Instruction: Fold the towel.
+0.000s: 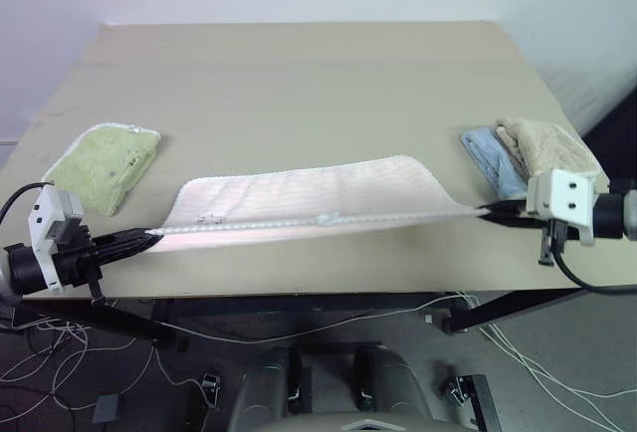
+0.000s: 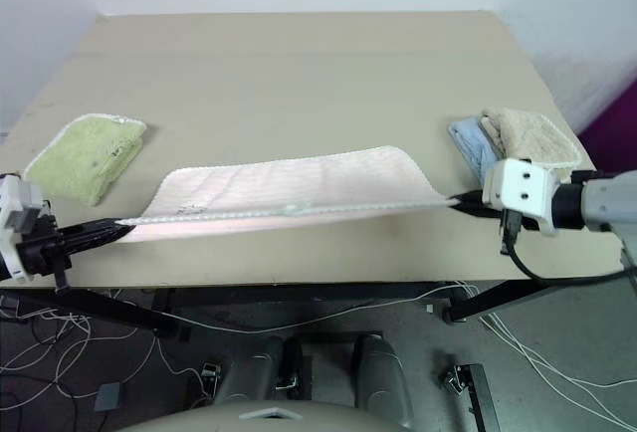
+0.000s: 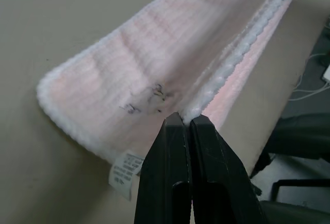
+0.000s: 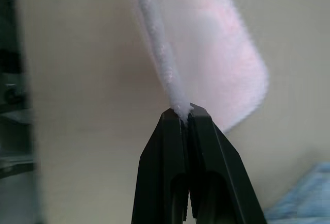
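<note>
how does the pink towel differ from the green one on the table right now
The pink towel is stretched long between the left gripper and the right gripper, both shut on its white edge; the green towel lies untouched near the table's left edge. The pink one is smooth-ribbed with scalloped white trim; the green one is fuzzy terry, folded into a compact pad. Only the green one is doubled over and fully on the table.

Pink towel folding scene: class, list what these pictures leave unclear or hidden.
- Care label on the towel: left wrist view, print too small to read.
- Cartoon print: left wrist view, faint, figure unclear.
- Towel's part under the raised edge: head views, partly covered by that edge.
- Blue cloth: partly under the beige cloth.
- Right wrist view: towel blurred.
</note>
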`<state>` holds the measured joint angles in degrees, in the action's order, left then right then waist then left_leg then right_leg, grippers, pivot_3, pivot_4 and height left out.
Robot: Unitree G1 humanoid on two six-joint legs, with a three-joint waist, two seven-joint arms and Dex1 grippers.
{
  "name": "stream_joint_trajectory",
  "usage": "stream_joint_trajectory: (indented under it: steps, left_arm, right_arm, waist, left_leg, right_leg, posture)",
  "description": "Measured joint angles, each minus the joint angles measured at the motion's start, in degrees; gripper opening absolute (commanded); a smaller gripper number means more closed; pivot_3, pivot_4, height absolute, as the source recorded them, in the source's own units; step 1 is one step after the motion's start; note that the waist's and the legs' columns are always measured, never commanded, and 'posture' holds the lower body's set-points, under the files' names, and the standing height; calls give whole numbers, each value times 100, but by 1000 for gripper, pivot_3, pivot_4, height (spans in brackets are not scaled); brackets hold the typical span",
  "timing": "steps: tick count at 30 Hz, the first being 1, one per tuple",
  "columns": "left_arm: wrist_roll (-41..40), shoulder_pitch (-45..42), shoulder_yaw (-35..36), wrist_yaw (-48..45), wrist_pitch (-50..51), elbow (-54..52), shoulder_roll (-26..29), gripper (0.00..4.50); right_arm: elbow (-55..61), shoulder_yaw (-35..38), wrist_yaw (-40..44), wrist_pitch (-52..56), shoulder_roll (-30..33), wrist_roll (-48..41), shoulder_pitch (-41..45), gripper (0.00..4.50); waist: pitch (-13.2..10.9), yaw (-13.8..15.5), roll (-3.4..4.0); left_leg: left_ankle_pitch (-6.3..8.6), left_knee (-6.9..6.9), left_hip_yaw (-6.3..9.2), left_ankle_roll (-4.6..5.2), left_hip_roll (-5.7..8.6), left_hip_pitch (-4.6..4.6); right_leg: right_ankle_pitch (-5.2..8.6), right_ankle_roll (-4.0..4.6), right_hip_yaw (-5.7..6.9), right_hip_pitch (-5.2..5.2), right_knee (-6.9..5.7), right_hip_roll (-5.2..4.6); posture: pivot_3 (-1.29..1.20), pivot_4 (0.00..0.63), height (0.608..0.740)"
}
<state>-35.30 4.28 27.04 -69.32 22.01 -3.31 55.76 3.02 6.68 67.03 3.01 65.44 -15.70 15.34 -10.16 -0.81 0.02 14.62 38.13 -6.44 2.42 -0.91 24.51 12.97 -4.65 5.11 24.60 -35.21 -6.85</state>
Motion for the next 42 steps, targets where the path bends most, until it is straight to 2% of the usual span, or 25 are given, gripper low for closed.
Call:
stream_joint_trajectory:
  steps: [5,10,17,22,25,35,39,42]
  left_arm:
    - [644,-985,-584,713,-403,711,-394,0]
    - [1070,-1701,-981,1101,-679,1397,-713,0]
    - [1650,-2384,-1488,1355,-1181,2314,-976,0]
    - [1866,-2481,-1628,1373,-1355,2615,-994,0]
    - [1890,-2488,-1650,1430,-1363,2699,-996,686]
    - [1913,-2465,-1471,1747,-1274,2756,-995,4168]
    - [1909,-2468,-1410,1948,-1320,2749,-1031,4168]
    - [1895,-2476,-1260,2199,-1403,2735,-1109,4168]
  right_arm:
    - [-1284,-1019,-404,-314,-844,990,1569,29]
    - [-2600,-1617,-664,-751,-1492,1707,2440,29]
    - [-4503,-1994,-1113,-1675,-2130,2420,3360,29]
    - [-5194,-2028,-1399,-2125,-2381,2668,3704,29]
    - [-5399,-2031,-1508,-2259,-2446,2690,3727,666]
    - [-5458,-1881,-1959,-2323,-2361,2688,3721,4142]
    - [-4911,-1615,-2140,-2265,-2135,2627,3530,4142]
    - [-3889,-1126,-2145,-1787,-1989,2224,2832,4142]
  waist:
    - [1,4,0]
    - [0,-5,-3]
    - [-1,-22,-3]
    - [-1,-32,-4]
    - [-1,-22,-4]
    - [-1,-28,-3]
    - [-1,-14,-4]
    - [0,5,-6]
  left_leg:
    - [-13,-2,-7,-18,4,8]
    - [-35,2,-20,-17,9,31]
    - [-37,4,-28,-15,8,31]
    - [-38,5,-29,-16,6,30]
    - [-38,5,-29,-16,6,30]
    - [-38,5,-28,-17,6,30]
    - [-38,5,-27,-17,6,29]
    - [-38,6,-22,-17,5,28]
  right_leg:
    - [-5,-2,0,-7,-4,2]
    - [-18,-25,1,4,-20,12]
    - [-18,-29,1,4,-25,20]
    - [-18,-30,1,4,-27,23]
    - [-18,-30,1,3,-27,22]
    - [-18,-30,0,3,-29,20]
    - [-18,-30,0,2,-29,19]
    - [-18,-31,3,-3,-27,18]
  posture:
    - [0,150,740]
    - [0,150,740]
    - [0,150,740]
    - [0,150,740]
    - [0,150,740]
    - [0,150,740]
    - [0,150,740]
    - [0,150,740]
